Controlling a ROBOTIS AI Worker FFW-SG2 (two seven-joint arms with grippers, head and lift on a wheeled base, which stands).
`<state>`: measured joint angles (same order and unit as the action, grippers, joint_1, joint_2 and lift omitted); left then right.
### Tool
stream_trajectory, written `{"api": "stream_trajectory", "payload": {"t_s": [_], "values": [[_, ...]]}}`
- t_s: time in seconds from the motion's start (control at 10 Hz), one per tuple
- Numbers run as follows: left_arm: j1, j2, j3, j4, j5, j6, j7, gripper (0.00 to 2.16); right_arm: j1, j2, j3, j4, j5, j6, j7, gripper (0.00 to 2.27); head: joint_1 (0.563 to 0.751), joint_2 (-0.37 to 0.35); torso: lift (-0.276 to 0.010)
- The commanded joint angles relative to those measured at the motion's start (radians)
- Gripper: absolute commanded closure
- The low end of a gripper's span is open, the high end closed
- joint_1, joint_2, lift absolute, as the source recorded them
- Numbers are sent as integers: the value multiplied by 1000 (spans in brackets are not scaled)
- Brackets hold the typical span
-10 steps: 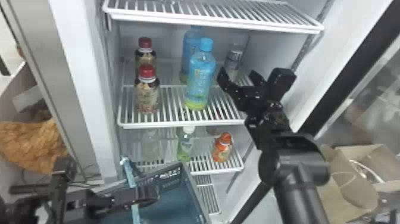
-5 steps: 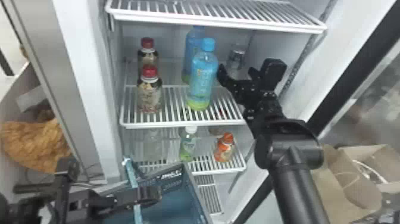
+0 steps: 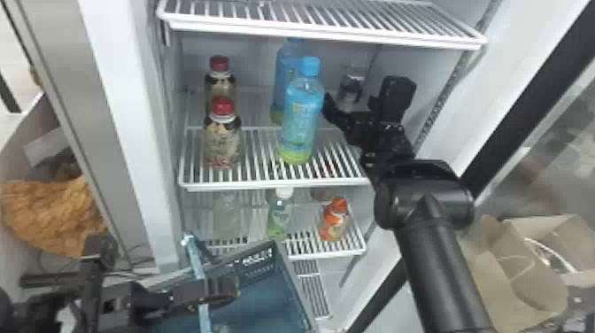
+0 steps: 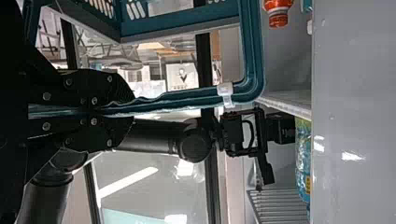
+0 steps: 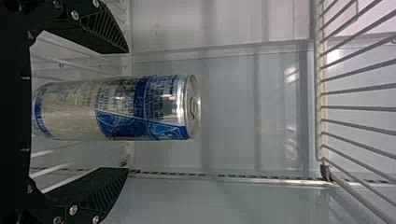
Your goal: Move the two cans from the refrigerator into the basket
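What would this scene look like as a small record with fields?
Place: open white refrigerator
Can: silver-and-blue metal can, upright on a white wire shelf
Right pincer: open, one finger on each side of the can
Left pincer: shut on the teal handle of a plastic basket
Lower shelf: small orange-capped bottle

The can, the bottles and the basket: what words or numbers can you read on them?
Can: printing, too small to read.
Blue bottles, red-capped bottles, green bottle, orange bottle: too small to read.
Basket: white marks; can't tell if they're letters.
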<state>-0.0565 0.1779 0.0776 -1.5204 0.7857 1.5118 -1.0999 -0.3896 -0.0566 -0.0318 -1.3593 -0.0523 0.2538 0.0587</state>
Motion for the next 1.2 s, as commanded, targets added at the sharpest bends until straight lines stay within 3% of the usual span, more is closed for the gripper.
{"api": "stream_trajectory", "payload": {"t_s": [0.0, 0.2, 0.3, 0.5, 0.8, 1.1], "values": [[0, 0, -2, 0, 0, 0, 0, 1190, -33, -2, 4, 40, 6, 4, 0, 162, 695, -214, -25], [0, 0, 0, 0, 0, 0, 2, 1191, -50, -5, 10, 65, 8, 14, 0, 214, 695, -212, -25], [0, 0, 0, 0, 0, 0, 2, 1191, -67, -8, 10, 94, 6, 14, 1, 476, 695, -211, -25], [0, -1, 2, 0, 2, 0, 3, 1190, -84, -9, 18, 131, 30, -16, -2, 1283, 695, -211, -25], [2, -3, 0, 0, 2, 0, 5, 1191, -52, -14, 20, 94, 38, -58, -7, 1277, 695, -213, -25], [7, -3, 4, 0, 2, 0, 5, 1191, 70, -28, 20, -117, 24, 1, -5, 1277, 695, -217, -25]]}}
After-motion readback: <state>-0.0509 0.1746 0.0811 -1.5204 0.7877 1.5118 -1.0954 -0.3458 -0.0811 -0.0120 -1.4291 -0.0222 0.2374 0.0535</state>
